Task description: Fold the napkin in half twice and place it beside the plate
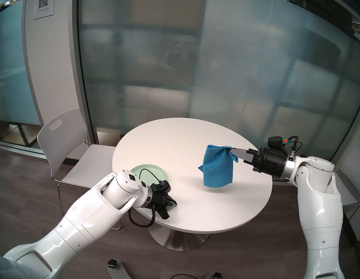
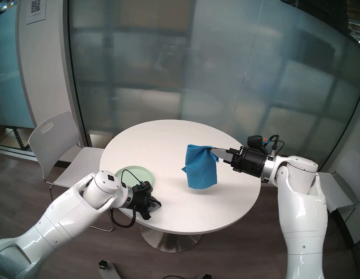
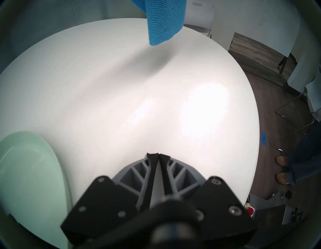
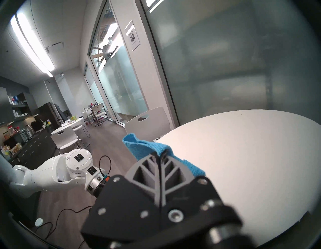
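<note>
The blue napkin [image 1: 217, 167] hangs in the air above the round white table [image 1: 174, 139], its lower edge just clear of the tabletop. My right gripper [image 1: 231, 151] is shut on the napkin's upper corner, seen close in the right wrist view as blue cloth [image 4: 144, 147] pinched between the fingertips. The pale mint-green plate [image 1: 151, 170] sits at the table's near-left edge, partly hidden by my left wrist. My left gripper [image 3: 158, 155] rests low over the table just right of the plate [image 3: 29, 182], its fingertips together and holding nothing.
A white chair [image 1: 62, 142] stands at the table's left and another [image 1: 354, 169] at its right behind my right arm. A frosted glass wall runs behind the table. A person's feet [image 3: 282, 169] stand on the floor beyond the table's edge.
</note>
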You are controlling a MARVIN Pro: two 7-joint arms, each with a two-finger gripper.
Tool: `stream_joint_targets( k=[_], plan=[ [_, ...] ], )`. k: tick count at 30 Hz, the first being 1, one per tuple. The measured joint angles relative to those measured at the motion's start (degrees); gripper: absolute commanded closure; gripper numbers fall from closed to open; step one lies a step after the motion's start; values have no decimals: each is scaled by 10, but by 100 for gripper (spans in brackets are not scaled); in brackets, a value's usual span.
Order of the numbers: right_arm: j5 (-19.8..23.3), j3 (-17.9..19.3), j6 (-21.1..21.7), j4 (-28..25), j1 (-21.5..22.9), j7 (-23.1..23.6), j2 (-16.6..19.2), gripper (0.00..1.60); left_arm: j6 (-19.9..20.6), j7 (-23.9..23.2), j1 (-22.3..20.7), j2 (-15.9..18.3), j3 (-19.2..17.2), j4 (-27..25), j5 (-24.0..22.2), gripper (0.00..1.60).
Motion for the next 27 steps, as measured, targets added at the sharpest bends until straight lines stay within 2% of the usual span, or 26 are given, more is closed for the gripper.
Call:
stream_joint_targets(
  k=[6,11,21,27],
  plan=[
    [5,27,1,9,-6,-10,-8,160,0,0,0,0,1,-1,2,93],
    [6,53,9,27,-1,-42,-16,160,0,2,0,0,1,-2,2,93],
    [-18,47,24,50,-37,-78,-30,160,1,6,2,0,0,-8,3,93],
    [-28,39,4,66,-35,-86,-38,160,4,7,3,0,0,-9,3,93]
  ],
)
